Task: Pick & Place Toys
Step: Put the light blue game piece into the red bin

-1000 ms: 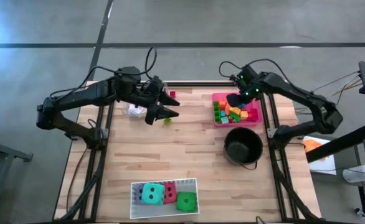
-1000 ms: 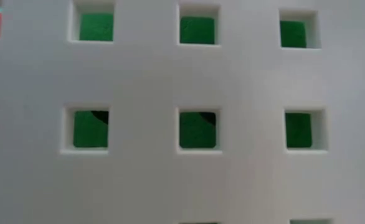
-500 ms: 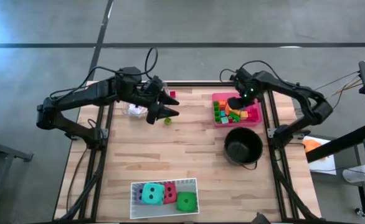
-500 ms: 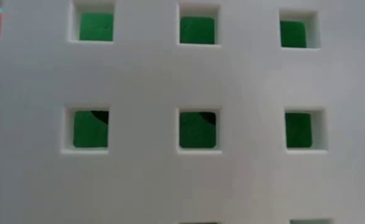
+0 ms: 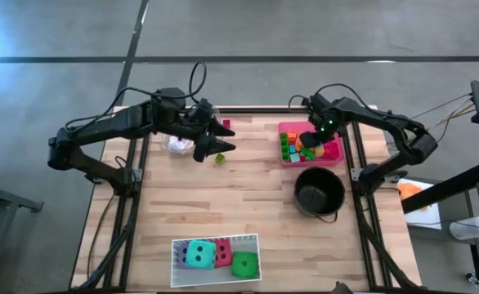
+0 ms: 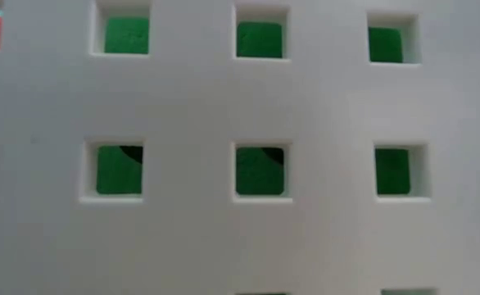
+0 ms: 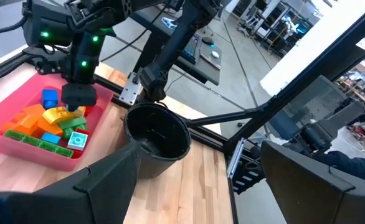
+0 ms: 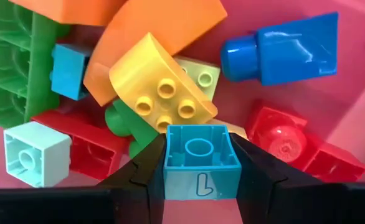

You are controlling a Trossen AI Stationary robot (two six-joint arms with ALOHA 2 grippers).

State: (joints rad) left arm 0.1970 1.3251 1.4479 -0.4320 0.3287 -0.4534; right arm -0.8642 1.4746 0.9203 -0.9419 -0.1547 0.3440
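Note:
My right gripper [image 5: 311, 140] points down over the pink tray [image 5: 288, 127] at the table's far right and is shut on a small light-blue block [image 8: 201, 160]. Beneath it lies a heap of bright plastic blocks [image 8: 164, 87]. My left gripper [image 5: 215, 148] hangs open above the table's far left, nothing between its fingers. A small green block [image 5: 220, 158] lies on the table just near of it, and a red one [image 5: 226, 125] farther back. Teal [image 5: 197, 255], red [image 5: 221, 253] and green [image 5: 243, 264] soft dice sit in a white tray [image 5: 215, 240] at the near edge. My right gripper pinches the light-blue block by two opposite side walls [image 8: 170, 163] between its two fingers [image 8: 142, 171]. The fingers come from above, pointing down. The block sits level with its hollow underside toward the wrist camera, just over the heap; whether it touches the blocks below, I cannot tell.
A black round pot [image 5: 319, 193] stands just near of the pink tray. A white crumpled thing [image 5: 176, 144] lies under my left arm. In the low view the white tray's perforated wall [image 6: 191, 106] fills the picture, green showing through its holes. Bare wood spans the table's middle.
My right gripper has sunk toward the heap in the pink tray, still shut on the light-blue block, and has tipped to point more steeply down.

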